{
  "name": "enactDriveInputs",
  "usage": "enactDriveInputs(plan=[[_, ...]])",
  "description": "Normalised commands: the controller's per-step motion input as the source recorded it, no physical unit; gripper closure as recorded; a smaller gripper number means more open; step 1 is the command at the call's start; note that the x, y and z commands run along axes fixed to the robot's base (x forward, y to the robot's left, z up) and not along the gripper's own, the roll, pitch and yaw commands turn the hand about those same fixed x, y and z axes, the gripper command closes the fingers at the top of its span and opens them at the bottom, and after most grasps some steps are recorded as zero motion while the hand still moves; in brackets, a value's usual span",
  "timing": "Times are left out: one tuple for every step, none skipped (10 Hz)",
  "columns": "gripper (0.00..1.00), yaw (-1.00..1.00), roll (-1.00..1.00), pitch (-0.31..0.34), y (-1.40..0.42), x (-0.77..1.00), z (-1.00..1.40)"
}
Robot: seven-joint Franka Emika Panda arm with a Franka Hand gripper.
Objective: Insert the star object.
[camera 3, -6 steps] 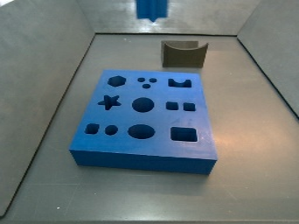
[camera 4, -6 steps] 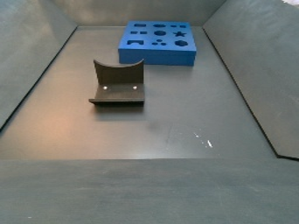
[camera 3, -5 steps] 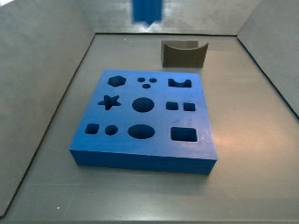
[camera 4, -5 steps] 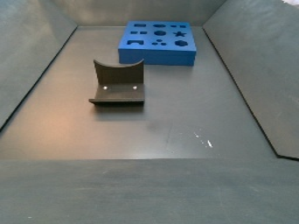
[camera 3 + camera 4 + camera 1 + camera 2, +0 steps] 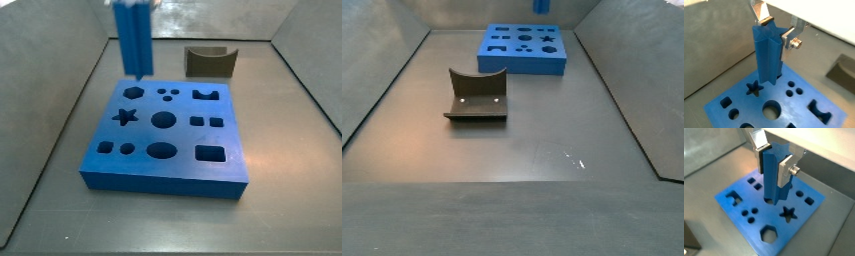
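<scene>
My gripper (image 5: 776, 31) is shut on the top of the star object (image 5: 767, 57), a tall blue ridged peg held upright; both wrist views show it (image 5: 774, 173) between the silver fingers (image 5: 786, 168). In a side view the peg (image 5: 134, 40) hangs over the far left part of the blue block (image 5: 160, 180), its lower end a little above the top face. The star hole (image 5: 126, 116) lies nearer than the peg's lower end. It also shows in the wrist views (image 5: 753, 88) (image 5: 787, 214). The gripper body is cut off above the side views.
The blue block (image 5: 523, 66) carries several other shaped holes. A dark grey curved block (image 5: 210, 62) stands behind it, seen from the other side too (image 5: 477, 95). Grey walls enclose the floor on the left, right and back.
The peg has come down and moved left, from the top edge of a side view to just above the block's far left part. Its tip now shows in the other side view.
</scene>
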Motion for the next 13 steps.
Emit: enactDriveInputs(plan=[[1.0, 0.14, 0.02, 0.0, 0.0, -0.16, -1.0], [1.0, 0.09, 0.03, 0.0, -0.04, -0.05, -1.0], [1.0, 0.08, 0.0, 0.0, -0.05, 0.0, -1.0], [1.0, 0.0, 0.0, 0.0, -0.07, 0.0, -0.91], [1.0, 0.0, 0.0, 0.003, -0.1, 0.0, -0.64], [1.0, 0.0, 0.02, 0.033, -0.08, 0.0, -0.59], [1.0, 0.0, 0.02, 0.016, -0.04, -0.03, -0.55], [1.0, 0.0, 0.0, 0.009, -0.04, -0.02, -0.49], [1.0, -0.15, 0.0, 0.0, -0.11, 0.0, -0.44], [1.0, -0.24, 0.0, 0.026, -0.09, 0.0, -0.38], [1.0, -0.29, 0.03, 0.064, -0.08, -0.05, -0.33], [1.0, -0.28, 0.03, 0.066, -0.07, -0.19, -0.28], [1.0, -0.32, 0.02, 0.06, -0.07, -0.25, -0.26]])
